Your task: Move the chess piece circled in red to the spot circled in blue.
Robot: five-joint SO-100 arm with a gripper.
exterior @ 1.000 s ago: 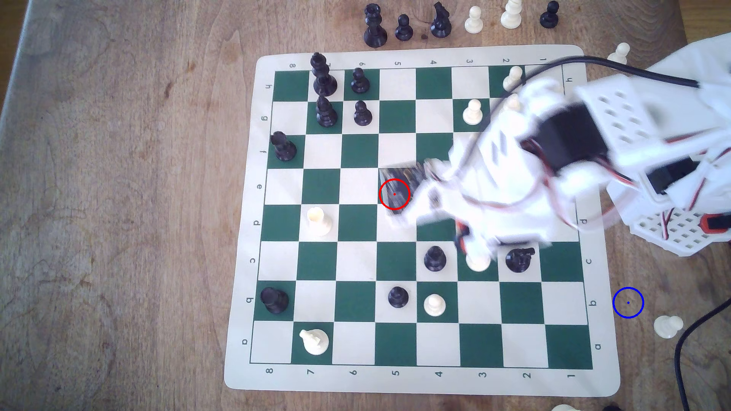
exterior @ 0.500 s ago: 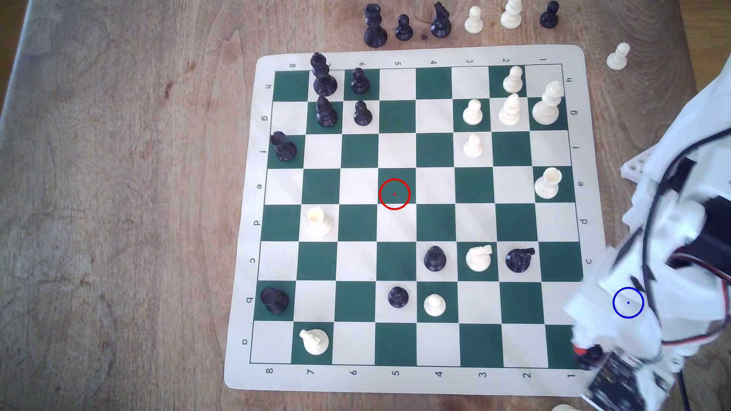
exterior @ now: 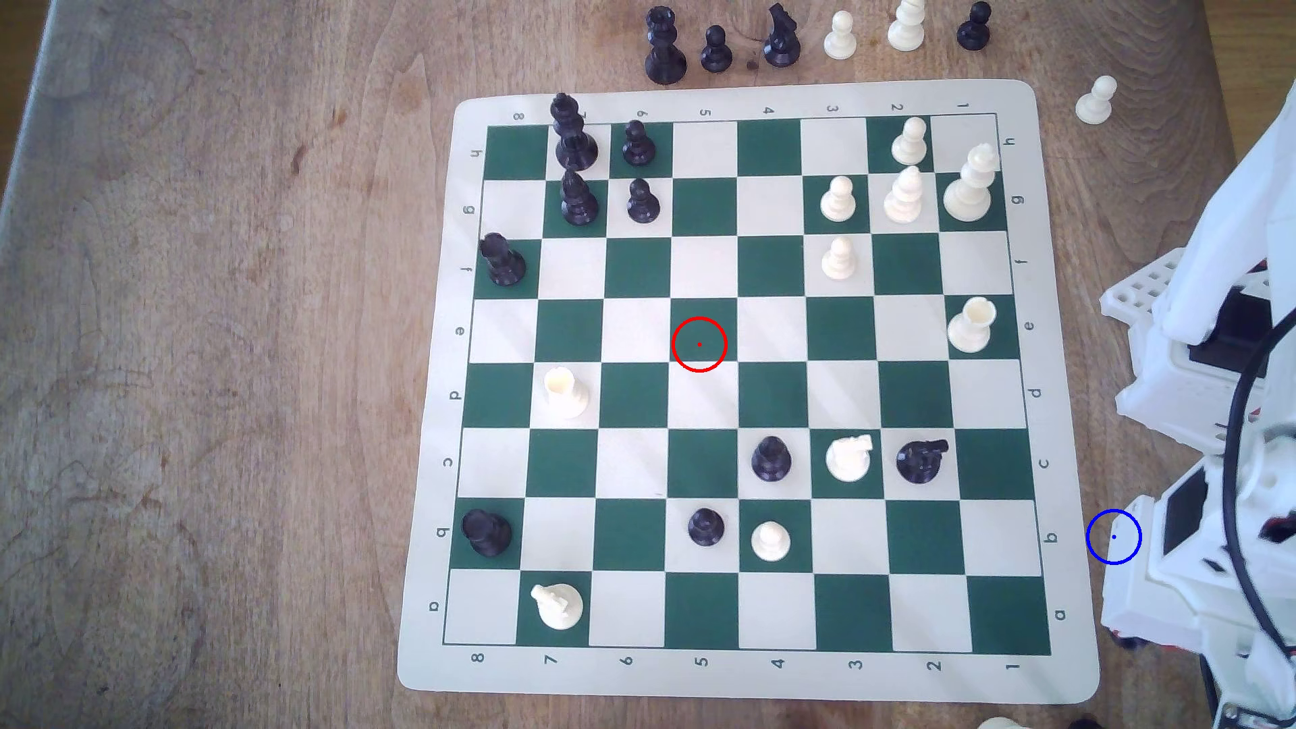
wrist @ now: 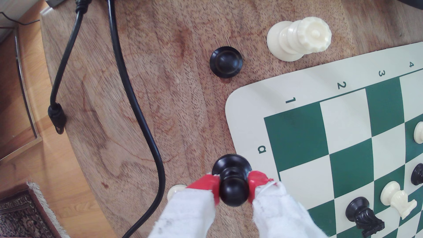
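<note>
Tool [wrist: 233, 185] clamped on black pawn [wrist: 233, 180] | pawn over bare wooden table [wrist: 160, 91] | just beside chessboard [wrist: 297, 137] corner

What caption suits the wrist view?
Red-tipped claw grips a black pawn above the wooden table, beside the chessboard's corner.

You see the arm [exterior: 1220, 434]: white printed shells with perforated grid plates, black servo blocks, a black cable and red-white wires; the gripper [wrist: 233, 186] has white cloth-wrapped fingers [wrist: 190, 212] tipped red
</note>
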